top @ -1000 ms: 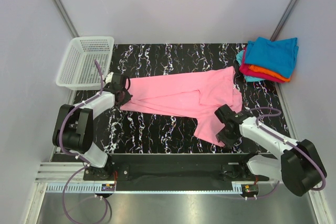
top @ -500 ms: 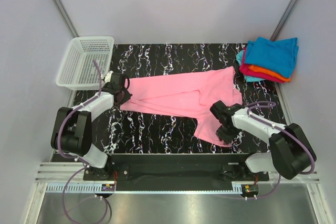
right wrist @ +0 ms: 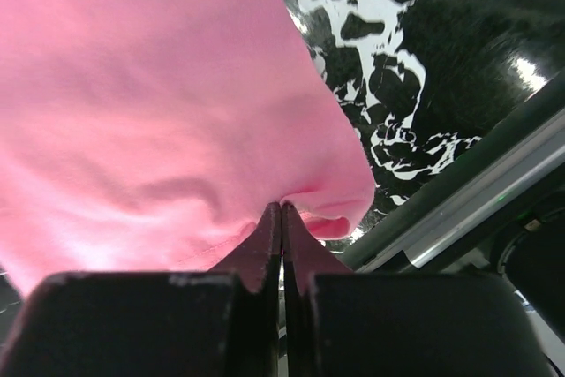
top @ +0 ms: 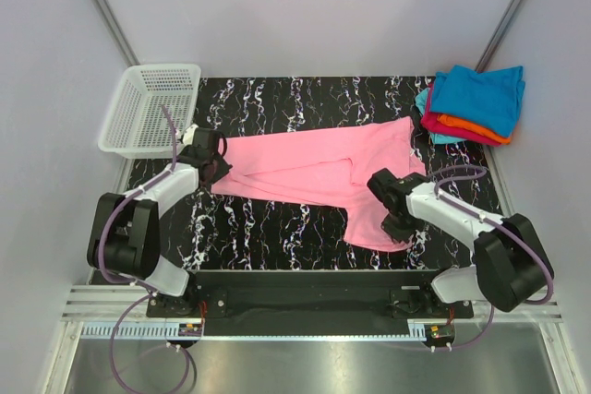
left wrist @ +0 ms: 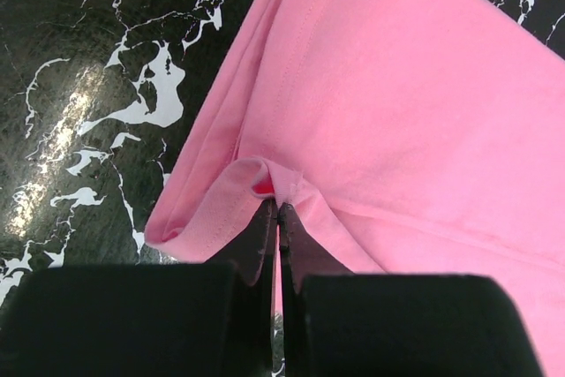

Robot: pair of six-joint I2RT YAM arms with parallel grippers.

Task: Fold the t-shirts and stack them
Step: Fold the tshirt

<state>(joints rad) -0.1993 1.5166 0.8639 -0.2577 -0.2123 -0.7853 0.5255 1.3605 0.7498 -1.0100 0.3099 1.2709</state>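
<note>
One bright pink t-shirt (top: 314, 168), folded lengthwise, wrinkled

Basket (top: 125, 126) far left, shirt (top: 305, 168) centre, stack (top: 476, 99) far right

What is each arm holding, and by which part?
The pink t-shirt. Jaws of the left gripper pinch its left-end fold; the right gripper pinches its near right edge.

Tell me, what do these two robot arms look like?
The left arm and right arm have white links between chunky black joints, with a purple cable looping along each. The left gripper and right gripper are black, ending in two slim, tapered fingers.
</note>
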